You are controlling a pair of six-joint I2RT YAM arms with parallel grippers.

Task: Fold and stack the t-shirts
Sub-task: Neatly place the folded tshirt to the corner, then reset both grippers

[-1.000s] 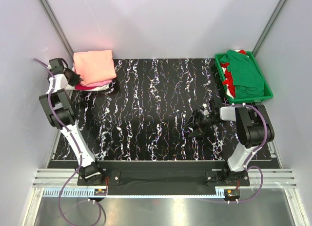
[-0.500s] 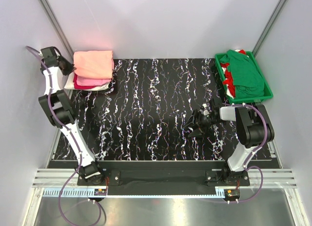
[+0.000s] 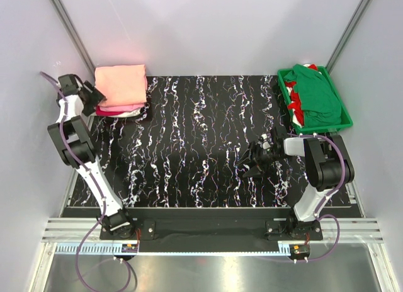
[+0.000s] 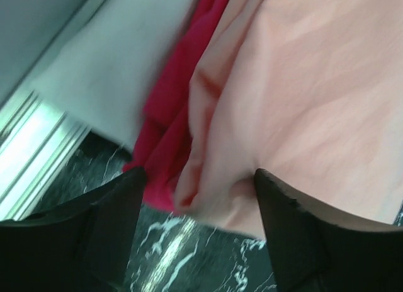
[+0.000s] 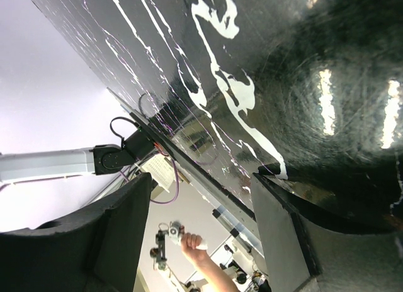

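Just ahead of the left gripper point(image 4: 198, 179), wide open and empty, lies the salmon-peach t-shirt point(image 4: 302, 97).

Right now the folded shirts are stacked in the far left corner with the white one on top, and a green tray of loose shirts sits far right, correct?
Not quite. The salmon-peach t-shirt is on top; the white t-shirt lies at the bottom, under the pink t-shirt, as the top external view shows. The stack's corner and the green tray are as you say.

Salmon-peach t-shirt point(image 3: 121, 83) atop folded stack point(image 3: 117, 108), left jaws beside it, green tray point(image 3: 283, 84) far right
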